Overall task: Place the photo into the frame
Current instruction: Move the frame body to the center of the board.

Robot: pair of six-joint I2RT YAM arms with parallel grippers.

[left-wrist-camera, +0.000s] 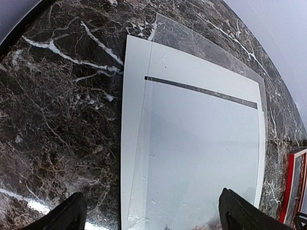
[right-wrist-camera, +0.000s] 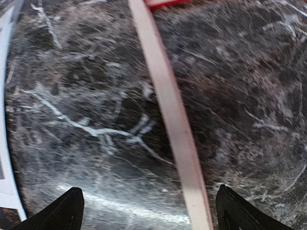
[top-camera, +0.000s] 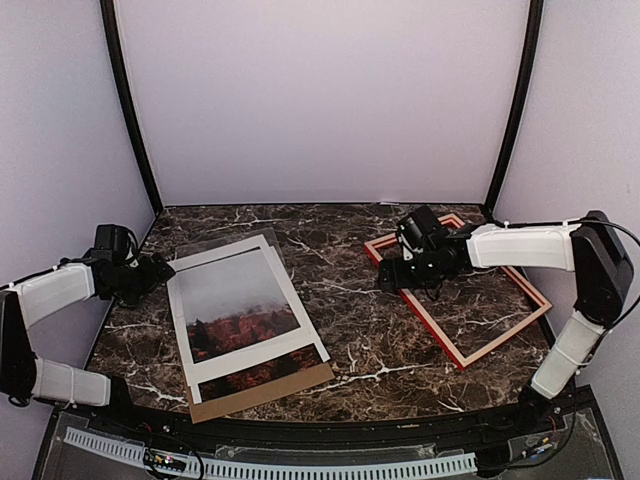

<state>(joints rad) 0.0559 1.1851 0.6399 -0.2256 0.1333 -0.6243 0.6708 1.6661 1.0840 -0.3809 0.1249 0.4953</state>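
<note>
The photo [top-camera: 240, 310], grey sky over red-orange trees, lies at the table's left under a white mat [top-camera: 182, 300], on a brown backing board [top-camera: 262, 396]. The red frame [top-camera: 505, 335] lies flat at the right. My left gripper [top-camera: 160, 268] is open and empty at the mat's left edge. In the left wrist view its open gripper [left-wrist-camera: 151, 221] straddles the mat's left edge. My right gripper [top-camera: 402, 278] is open over the frame's left rail. In the right wrist view the pale rail [right-wrist-camera: 168, 105] runs between the open gripper [right-wrist-camera: 149, 213].
A clear sheet [top-camera: 240, 243] lies over the mat and sticks out past its far edge; it also shows in the left wrist view [left-wrist-camera: 192, 43]. The table is dark marble [top-camera: 350, 320]. White walls with black corner posts [top-camera: 130, 110] close the back and sides.
</note>
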